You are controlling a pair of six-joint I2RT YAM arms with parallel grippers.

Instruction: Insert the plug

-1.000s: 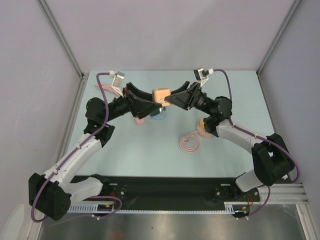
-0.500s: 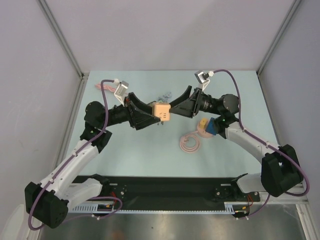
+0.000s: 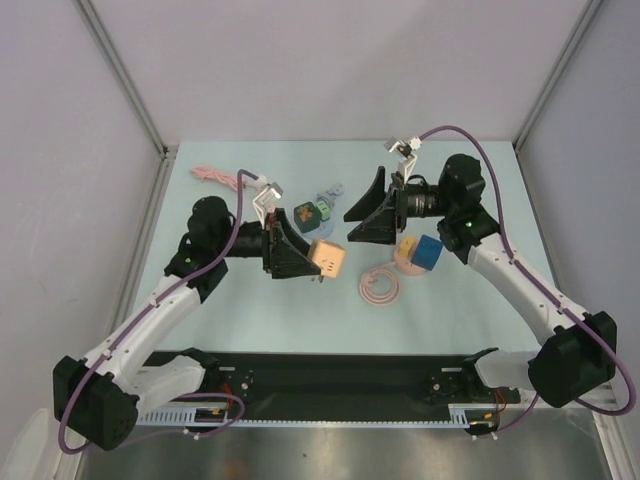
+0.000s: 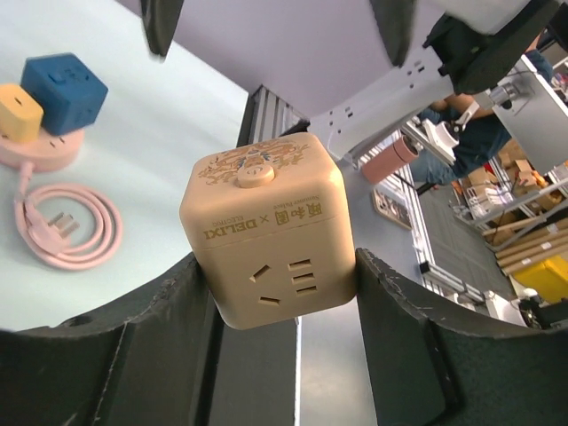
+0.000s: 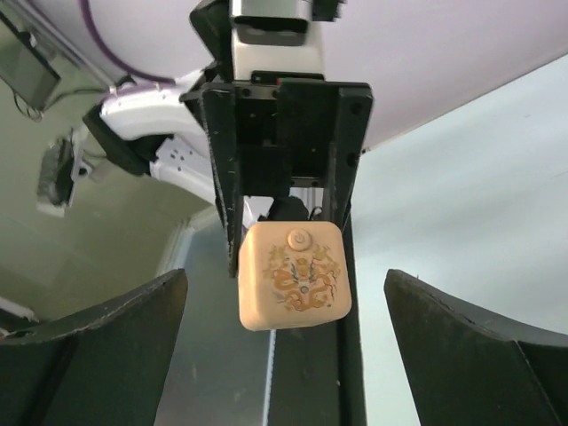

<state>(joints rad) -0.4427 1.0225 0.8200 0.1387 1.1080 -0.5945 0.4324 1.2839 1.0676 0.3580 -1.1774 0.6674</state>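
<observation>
1. Now clamped between left hand [image 3: 312,258] fingers: tan plastic cube socket [image 3: 328,257].
2. Right hand [image 3: 362,208] spread wide, at socket's 1 o'clock.
3. Pink coiled plug cable [image 3: 381,286] flat on counter [image 3: 260,320], at socket's 4 o'clock.

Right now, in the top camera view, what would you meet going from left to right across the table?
loose pink cord → peach socket cube → coiled pink cable → blue cube

Both fingers [image 5: 98,346] of the right tool [image 5: 284,277] run off the wrist view's bottom edge.
</observation>
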